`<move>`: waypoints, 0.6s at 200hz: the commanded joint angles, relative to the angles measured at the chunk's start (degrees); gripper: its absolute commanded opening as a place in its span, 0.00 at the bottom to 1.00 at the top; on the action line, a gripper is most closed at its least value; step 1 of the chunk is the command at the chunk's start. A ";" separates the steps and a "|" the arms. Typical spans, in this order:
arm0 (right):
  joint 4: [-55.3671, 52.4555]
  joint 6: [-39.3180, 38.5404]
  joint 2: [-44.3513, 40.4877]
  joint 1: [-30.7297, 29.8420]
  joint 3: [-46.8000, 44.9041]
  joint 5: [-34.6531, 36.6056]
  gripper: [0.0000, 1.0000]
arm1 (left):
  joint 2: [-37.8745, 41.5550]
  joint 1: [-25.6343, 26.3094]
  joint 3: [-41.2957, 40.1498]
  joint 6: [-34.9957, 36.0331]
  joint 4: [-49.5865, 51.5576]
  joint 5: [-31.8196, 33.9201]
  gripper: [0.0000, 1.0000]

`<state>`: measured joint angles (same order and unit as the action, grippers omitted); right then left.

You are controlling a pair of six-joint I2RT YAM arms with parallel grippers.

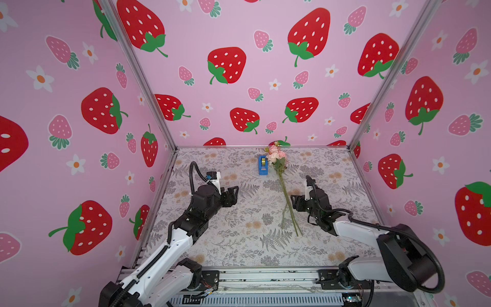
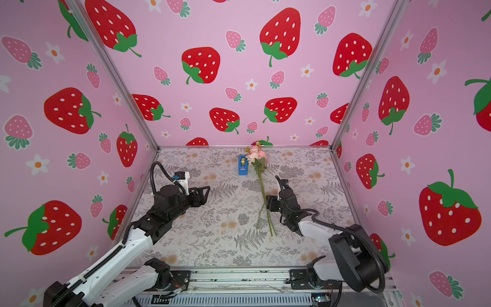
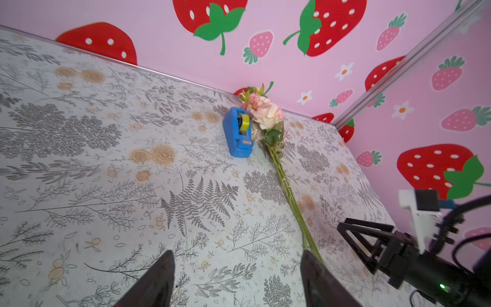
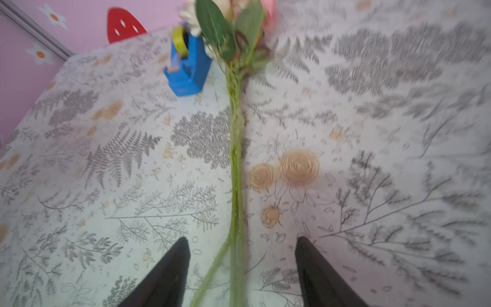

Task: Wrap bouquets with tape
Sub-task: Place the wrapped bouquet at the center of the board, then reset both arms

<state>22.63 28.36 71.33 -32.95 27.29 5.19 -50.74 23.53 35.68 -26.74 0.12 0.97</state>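
On the table (image 1: 239,239), the bouquet (image 1: 276,158) lies beside the tape (image 1: 263,165) — left claw (image 1: 235,195) and right claw (image 1: 294,203) both released, empty.

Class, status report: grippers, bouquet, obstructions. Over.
Left gripper open, empty. Right gripper open astride stems of pink-and-cream rose bouquet, lying flat. Blue plastic tape dispenser beside blooms.

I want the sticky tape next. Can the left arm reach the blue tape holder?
Probably yes: only bare table lies between the open left hand and the blue plastic tape dispenser; the pink-and-cream rose bunch lies beyond it.
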 commanded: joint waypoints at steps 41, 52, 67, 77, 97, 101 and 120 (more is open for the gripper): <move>5.86 -26.31 -18.00 -0.08 -0.65 16.25 0.80 | 3.57 -0.70 -3.14 5.26 -5.25 25.53 1.00; 10.35 -28.53 -17.71 0.05 -2.28 22.15 0.81 | 2.11 -1.08 -3.59 7.26 -6.74 30.07 0.99; 16.80 -32.96 -15.66 1.23 -4.58 25.81 0.81 | -0.99 -2.20 -5.03 11.40 -11.54 33.41 0.99; 19.45 -32.75 -13.06 3.52 -5.36 26.79 0.81 | -3.64 -3.25 -6.61 14.47 -16.33 34.98 0.99; 23.34 -29.63 -8.41 9.14 -7.00 23.95 0.82 | -9.94 -5.71 -7.64 17.12 -20.06 39.89 0.99; 24.67 -29.47 -7.51 10.06 -7.70 23.38 0.83 | -10.96 -6.07 -7.63 17.43 -20.05 40.06 0.99; 29.73 -26.77 -2.53 14.05 -10.23 22.90 0.85 | -14.43 -8.97 -8.69 17.70 -20.54 36.81 1.00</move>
<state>42.65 0.25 64.42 -22.90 19.57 27.00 -62.54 17.21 28.08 -12.27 -15.53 34.65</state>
